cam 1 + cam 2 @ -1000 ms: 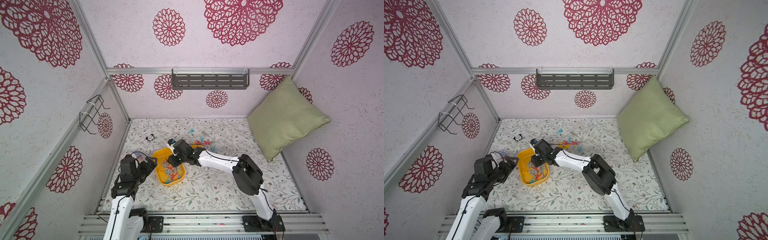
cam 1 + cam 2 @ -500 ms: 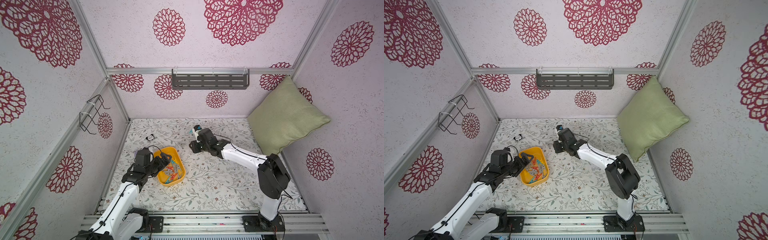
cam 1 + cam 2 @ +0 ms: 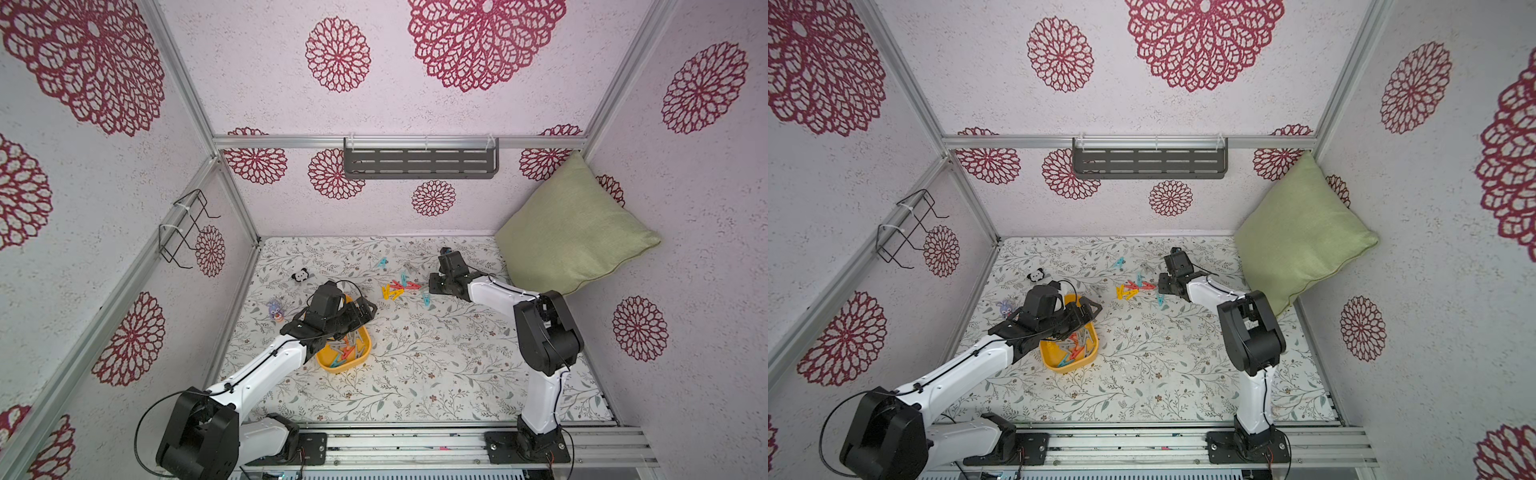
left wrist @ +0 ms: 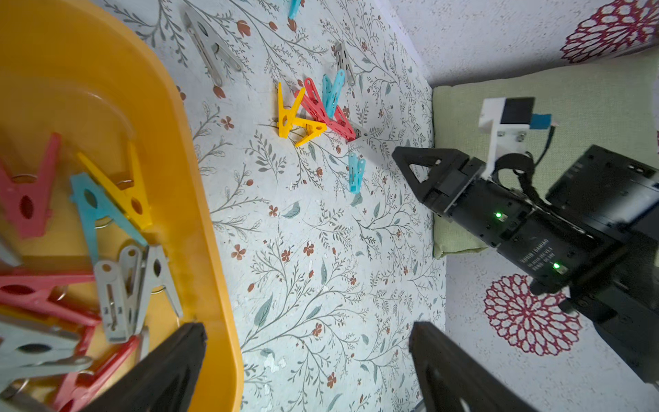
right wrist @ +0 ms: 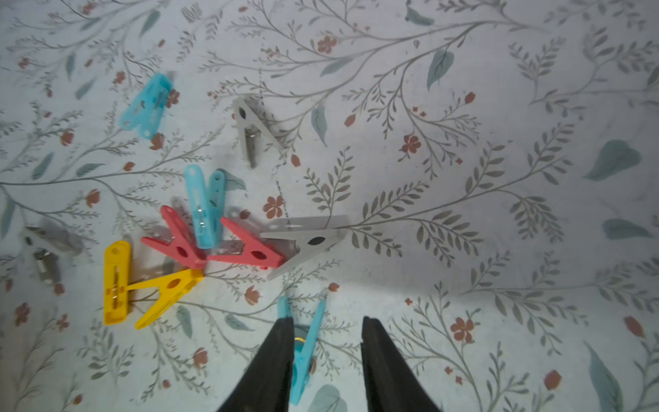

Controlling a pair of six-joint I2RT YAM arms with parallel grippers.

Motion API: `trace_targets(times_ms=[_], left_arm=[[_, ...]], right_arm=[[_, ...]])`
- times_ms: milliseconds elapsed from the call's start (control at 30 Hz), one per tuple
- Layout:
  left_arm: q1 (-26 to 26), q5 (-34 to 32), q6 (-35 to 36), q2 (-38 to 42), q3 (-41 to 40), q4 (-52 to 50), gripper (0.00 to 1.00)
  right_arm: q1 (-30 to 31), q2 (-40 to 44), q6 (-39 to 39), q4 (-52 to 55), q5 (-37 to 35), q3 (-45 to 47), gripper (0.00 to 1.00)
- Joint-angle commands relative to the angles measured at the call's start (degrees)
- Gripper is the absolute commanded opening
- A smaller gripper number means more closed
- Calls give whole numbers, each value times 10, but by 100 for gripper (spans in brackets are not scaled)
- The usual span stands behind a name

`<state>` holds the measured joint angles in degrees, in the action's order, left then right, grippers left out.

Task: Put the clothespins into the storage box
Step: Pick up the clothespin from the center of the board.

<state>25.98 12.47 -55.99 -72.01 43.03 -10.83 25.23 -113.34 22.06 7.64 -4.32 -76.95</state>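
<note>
clothespins (image 3: 398,289) lie loose far-centre, others piled in the storage box (image 3: 360,356) at left. one teal clothespin (image 5: 306,351), long axis near-far, sits ungripped between the right gripper's (image 5: 326,321) part-open jaws; left gripper (image 4: 306,328) gapes empty over the box rim. arm print (image 4: 537,255) illegible.

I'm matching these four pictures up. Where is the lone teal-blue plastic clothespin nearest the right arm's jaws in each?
In a top view: the teal-blue plastic clothespin lies on the floral mat, right of two yellow plastic clothespins.
In a top view: same place.
Left wrist view: beside that yellow pair.
Right wrist view: between the jaws of the right gripper, here.
Shared landmark: that yellow pair.
</note>
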Motion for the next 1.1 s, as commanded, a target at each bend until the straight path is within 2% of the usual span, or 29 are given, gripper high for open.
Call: trace_targets(times_ms=[0, 333, 467, 667, 833, 933, 1067], left_arm=[[8, -14, -2, -6, 9, 24, 97], [10, -20, -1, -1, -2, 21, 97], [11, -21, -2, 2, -7, 22, 97], [10, -20, -4, 9, -10, 22, 97], [10, -40, 11, 36, -11, -5, 97], [-4, -51, 20, 65, -14, -31, 97], [-50, -42, 29, 115, -30, -63, 97]], right_arm=[[2, -21, 1, 4, 6, -25, 37], [2, -69, 6, -4, 19, -46, 35], [2, -73, 8, -2, 21, -44, 22], [4, -48, 17, -15, 29, -14, 8], [19, -15, 20, -19, 33, -2, 3], [40, 8, 22, -20, 38, -2, 3], [80, 28, 25, -17, 48, -15, 3]])
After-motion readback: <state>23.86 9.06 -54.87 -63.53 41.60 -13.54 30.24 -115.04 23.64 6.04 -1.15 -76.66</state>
